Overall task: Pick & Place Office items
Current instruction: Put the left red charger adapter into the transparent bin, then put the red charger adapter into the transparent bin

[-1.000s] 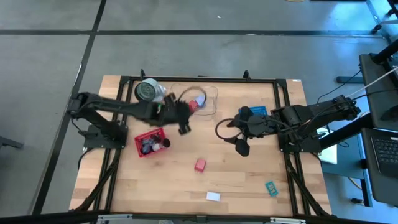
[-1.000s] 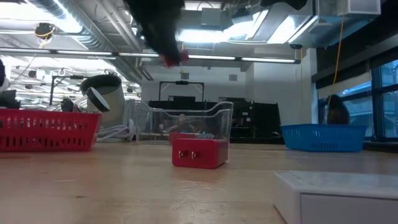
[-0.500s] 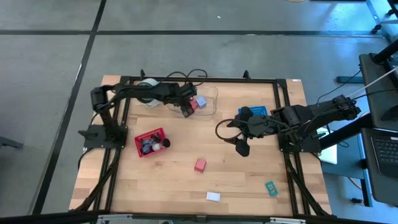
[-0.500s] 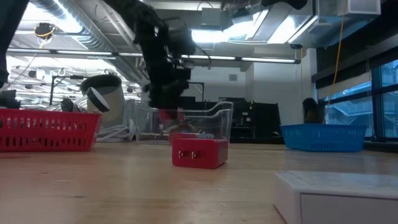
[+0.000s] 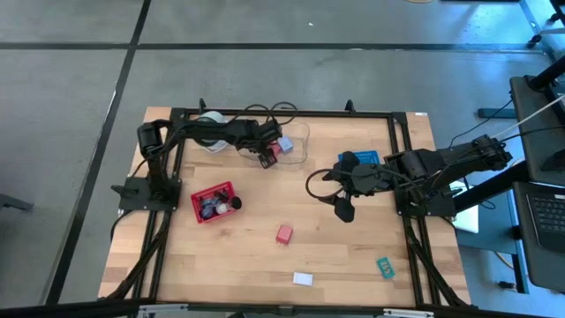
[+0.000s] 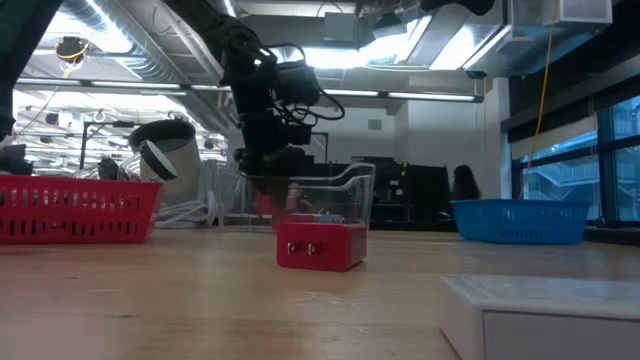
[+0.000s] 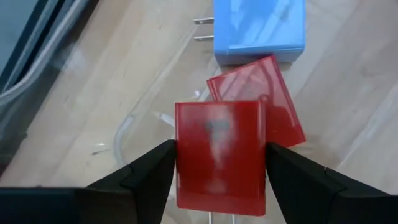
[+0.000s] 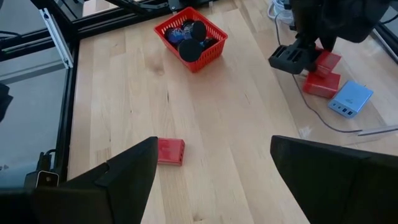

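Note:
My left gripper (image 5: 265, 157) is over the clear tray (image 5: 298, 132) at the far side, opening around a red block (image 7: 217, 155). Below it in the tray lie a second red block (image 7: 267, 93) and a pale blue cube (image 7: 258, 28). My right gripper (image 8: 211, 186) is open and empty above the table's right middle (image 5: 342, 210). A red block (image 5: 283, 234), a white block (image 5: 303, 278) and a green tag (image 5: 386, 267) lie flat on the table. Black cylinders sit in the red tray (image 5: 214, 201). My left gripper is letting go of the red block, its two fingers at two opposite sides (image 7: 180, 155). The fingers point down from above. The block is flat side up, low inside the clear tray, above the other red block; whether it touches that block cannot be told.
A blue tray (image 5: 362, 159) stands at the right by my right arm. A round black-and-white object (image 5: 209, 124) stands at the far left beside the clear tray. Cables loop at the far edge (image 5: 278, 110). The table's near middle holds a red block and a white block.
My left gripper has swung from beside the red tray toward the table's far edge, carrying the red block, and has come down into the clear tray. It has begun to let go of the block.

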Tool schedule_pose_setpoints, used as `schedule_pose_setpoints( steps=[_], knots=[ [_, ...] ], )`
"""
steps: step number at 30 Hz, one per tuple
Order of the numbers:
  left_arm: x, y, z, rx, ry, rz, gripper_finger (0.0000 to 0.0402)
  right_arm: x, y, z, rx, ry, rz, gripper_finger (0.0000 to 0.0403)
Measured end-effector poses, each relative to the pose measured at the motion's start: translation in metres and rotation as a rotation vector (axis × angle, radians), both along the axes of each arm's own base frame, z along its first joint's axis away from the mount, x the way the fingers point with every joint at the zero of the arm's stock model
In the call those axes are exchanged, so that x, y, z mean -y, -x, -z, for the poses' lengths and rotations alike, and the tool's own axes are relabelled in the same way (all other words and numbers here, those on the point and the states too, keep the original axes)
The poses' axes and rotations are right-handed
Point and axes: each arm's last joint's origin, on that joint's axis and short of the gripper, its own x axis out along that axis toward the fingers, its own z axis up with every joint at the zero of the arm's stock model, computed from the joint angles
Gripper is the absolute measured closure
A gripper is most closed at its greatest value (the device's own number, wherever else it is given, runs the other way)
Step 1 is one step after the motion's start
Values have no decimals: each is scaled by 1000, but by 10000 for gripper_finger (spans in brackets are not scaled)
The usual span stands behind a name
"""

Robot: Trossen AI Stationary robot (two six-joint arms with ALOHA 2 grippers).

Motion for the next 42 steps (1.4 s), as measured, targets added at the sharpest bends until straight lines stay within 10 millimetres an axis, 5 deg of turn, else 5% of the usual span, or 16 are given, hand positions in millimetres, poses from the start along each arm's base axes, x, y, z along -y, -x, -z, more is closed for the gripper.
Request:
schedule_pose_setpoints(
  steps=[9, 18, 22, 27, 34, 42],
  knots=[
    [0, 1, -4, 4, 12, -38, 156, 0, 0, 0, 1, -19, 16, 89],
    [22, 9, -79, 181, -102, -27, 162, 0, 0, 1, -6, -33, 29, 89],
    [59, 17, -100, 310, 8, 41, 162, 0, 1, 1, -18, -31, 30, 89],
    [123, 15, -98, 416, 94, 188, 162, 0, 2, 2, -30, -25, 28, 89],
    [202, 8, -73, 500, 149, 298, 158, 1, 2, 2, -31, -24, 29, 89],
    [264, 1, -27, 361, -66, 525, 131, 1, 3, 3, -38, -26, 30, 89]
  ],
)
